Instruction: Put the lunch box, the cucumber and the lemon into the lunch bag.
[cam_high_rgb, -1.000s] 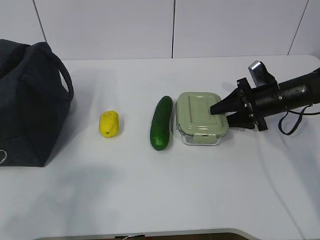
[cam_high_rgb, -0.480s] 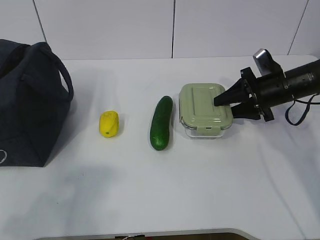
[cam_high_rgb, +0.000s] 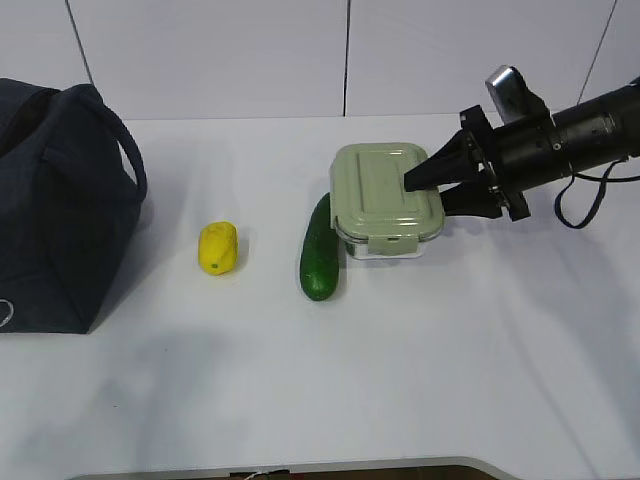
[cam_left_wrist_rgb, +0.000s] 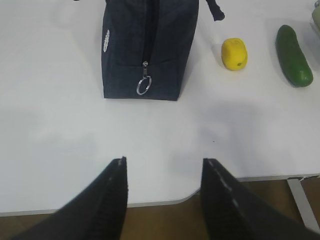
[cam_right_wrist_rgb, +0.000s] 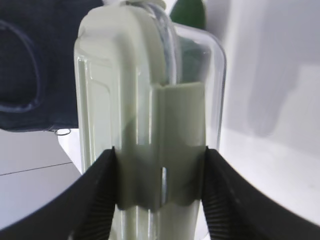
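My right gripper (cam_high_rgb: 417, 188) is shut on the right end of the lunch box (cam_high_rgb: 383, 192), a clear container with a sage-green lid, and holds it off the table. In the right wrist view both fingers (cam_right_wrist_rgb: 100, 180) press the box's (cam_right_wrist_rgb: 145, 100) clip end. The dark green cucumber (cam_high_rgb: 321, 255) lies just left of and partly under the raised box. Further left sits the yellow lemon (cam_high_rgb: 218, 247). The navy lunch bag (cam_high_rgb: 55, 200) stands at the far left. My left gripper (cam_left_wrist_rgb: 164, 162) is open and empty over the table's front edge, short of the bag (cam_left_wrist_rgb: 147, 45).
The bag's zipper runs down its near end with a ring pull (cam_left_wrist_rgb: 144, 86). In the left wrist view the lemon (cam_left_wrist_rgb: 234, 53) and cucumber (cam_left_wrist_rgb: 294, 62) lie to the bag's right. The table's front edge (cam_left_wrist_rgb: 165, 201) is under my left fingers.
My right gripper has lifted the lunch box off the table and carried it left, so that it now overlaps the cucumber's far end. Cucumber, lemon and bag have not moved.
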